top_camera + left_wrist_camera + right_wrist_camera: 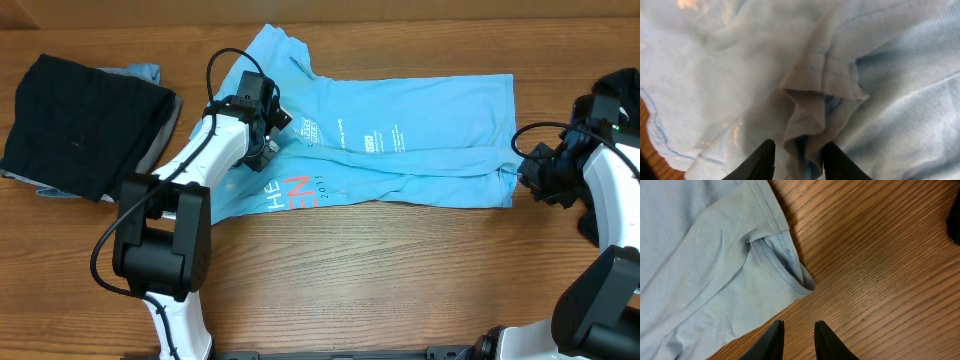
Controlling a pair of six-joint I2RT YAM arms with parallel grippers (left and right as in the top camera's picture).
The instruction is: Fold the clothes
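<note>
the light blue short-sleeved cotton t-shirt [420, 140] lay rumpled and partly folded across the middle of the brown wooden table [380, 280], with a folded black fabric garment [85, 125] close by at its nine o'clock. the left gripper [799, 150] straddled a bunched fold near the shirt's nine o'clock end; whether it pinched could not be told. the right gripper [799, 332], at three o'clock, stood narrowly parted and empty over bare wood, just beside the hem corner.

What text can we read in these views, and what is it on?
"HE" white, "N" red: large lettering on the light blue short-sleeved cotton T-shirt; the letters after them are unclear.
"2015": small print beside it, barely legible.
Small white print blocks mid-shirt: too small to read.
Black folded garment and both wrist views: no text.
</note>
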